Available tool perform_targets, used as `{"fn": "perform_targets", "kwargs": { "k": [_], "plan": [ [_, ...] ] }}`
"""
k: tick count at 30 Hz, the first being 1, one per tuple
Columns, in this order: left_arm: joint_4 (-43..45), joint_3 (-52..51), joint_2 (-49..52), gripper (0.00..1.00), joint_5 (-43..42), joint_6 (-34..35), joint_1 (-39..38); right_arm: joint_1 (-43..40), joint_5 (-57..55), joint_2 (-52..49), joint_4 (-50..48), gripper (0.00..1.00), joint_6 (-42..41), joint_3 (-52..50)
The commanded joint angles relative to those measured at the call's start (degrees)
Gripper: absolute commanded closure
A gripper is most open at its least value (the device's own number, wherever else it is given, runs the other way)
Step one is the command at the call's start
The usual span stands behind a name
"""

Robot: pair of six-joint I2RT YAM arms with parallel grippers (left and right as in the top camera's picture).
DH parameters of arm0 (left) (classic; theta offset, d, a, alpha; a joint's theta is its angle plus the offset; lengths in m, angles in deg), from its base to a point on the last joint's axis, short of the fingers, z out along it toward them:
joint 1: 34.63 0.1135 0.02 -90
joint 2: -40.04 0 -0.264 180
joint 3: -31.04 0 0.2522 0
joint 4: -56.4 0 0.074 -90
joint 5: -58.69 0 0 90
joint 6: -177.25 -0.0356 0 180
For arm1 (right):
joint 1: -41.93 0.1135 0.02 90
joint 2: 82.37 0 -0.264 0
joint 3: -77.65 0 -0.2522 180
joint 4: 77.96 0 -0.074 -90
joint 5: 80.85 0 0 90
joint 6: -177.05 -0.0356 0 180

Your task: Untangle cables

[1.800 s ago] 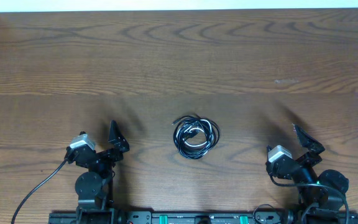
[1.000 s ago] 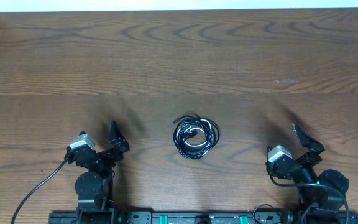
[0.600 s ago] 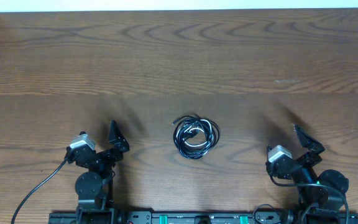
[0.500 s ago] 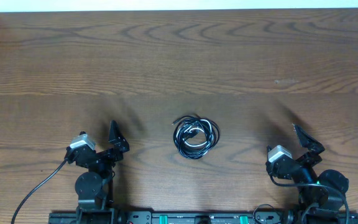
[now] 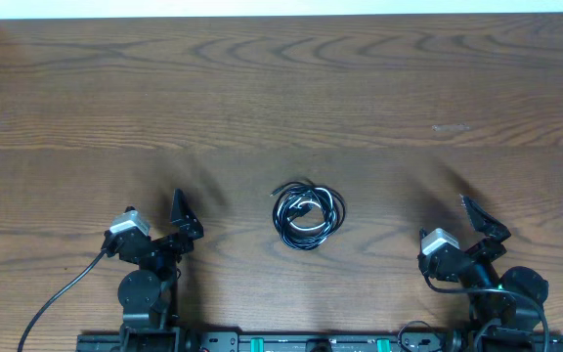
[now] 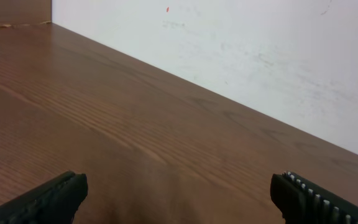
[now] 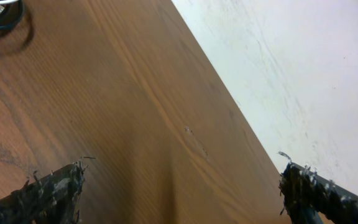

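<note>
Both claws are standing wide apart and gripping nothing. The left claw [image 5: 178, 219] is hanging over bare wood at nine o'clock from the cables [image 5: 307, 217], and the right claw [image 5: 481, 223] is doing the same at three o'clock, each well apart from the bundle. In the left wrist view the fingertips [image 6: 48, 198] are framing only the bench [image 5: 262, 98] and a pale wall [image 6: 260, 50] beyond it. The right wrist view is showing just the rim of the coil at its ten o'clock corner.

Nothing is changing. Over the last couple of seconds neither arm is shifting and the bundle is staying exactly where it was.

The cables are lying as one small round coil near the middle of the bench, a little toward the six o'clock edge where the arms are mounted. Black and white strands are winding through each other, and one loose end is poking out at about eleven o'clock.

For the task, this is looking like the very start, with no strand freed and no hold taken yet. A sensible opening would probably be for one claw to pin the coil while the other is drawing out that loose end.
</note>
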Motion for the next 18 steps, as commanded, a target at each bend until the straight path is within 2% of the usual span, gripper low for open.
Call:
{"fn": "perform_targets", "kwargs": {
  "k": [1,18],
  "plan": [
    [-1.42,-1.60,0.37,0.00,-0.02,-1.20,0.04,0.33,0.17,0.24,-0.07,0.01,-0.98,-0.31],
    [-1.42,-1.60,0.37,0.00,-0.02,-1.20,0.04,0.33,0.20,0.24,-0.07,0.01,-1.01,-0.31]
  ]
}}
